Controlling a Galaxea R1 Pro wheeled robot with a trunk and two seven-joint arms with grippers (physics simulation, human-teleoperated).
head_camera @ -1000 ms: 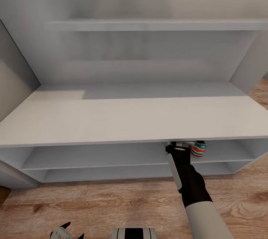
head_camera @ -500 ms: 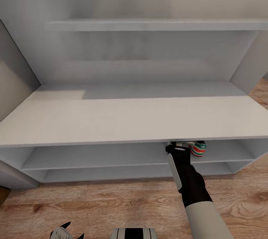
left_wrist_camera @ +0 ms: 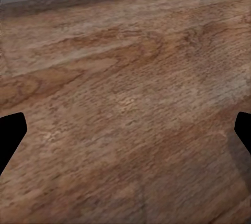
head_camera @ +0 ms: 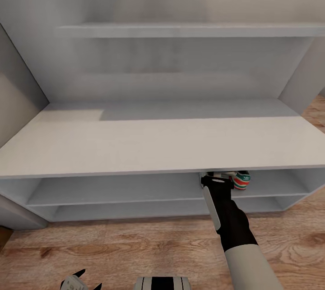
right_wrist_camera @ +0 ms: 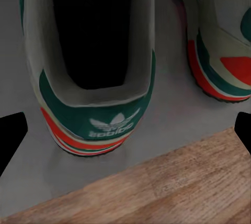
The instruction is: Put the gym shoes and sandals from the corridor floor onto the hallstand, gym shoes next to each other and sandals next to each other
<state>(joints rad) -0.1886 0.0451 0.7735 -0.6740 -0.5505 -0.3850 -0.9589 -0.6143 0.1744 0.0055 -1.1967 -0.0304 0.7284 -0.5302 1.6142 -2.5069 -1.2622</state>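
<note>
Nearest you, at the bottom edge of the head view, your left gripper [head_camera: 81, 281] hangs low over the corridor floor [head_camera: 135, 245]. Its wrist view shows wood planks between two dark fingertips [left_wrist_camera: 10, 135] set far apart at the frame's edges, so that claw is spread and holds nothing.

To the right, your right arm [head_camera: 234, 231] reaches forward from the near right toward the hallstand [head_camera: 149, 145]. Your right gripper [head_camera: 217, 181] sits at the front lip of the upper of the two low open shelves, just under the wide bench top. In the right wrist view its fingertips [right_wrist_camera: 11, 135] also show wide apart at the frame's sides, with no contact on anything, so this claw is spread too.

Just beyond that gripper, the gym shoes [right_wrist_camera: 91, 77] rest on the grey shelf surface, off the floor. One shoe stands heel toward you, its green heel tab with white logo and red-orange sole stripe facing the camera. The second shoe [right_wrist_camera: 222, 41] lies just beside it, to the right, with a narrow strip of shelf between them. From the head view you only catch a green and red heel [head_camera: 240, 181] peeking out below the bench top, right of the gripper.

Farther back, the bench top stretches across the view, and a single long shelf rises behind it against the wall.
</note>
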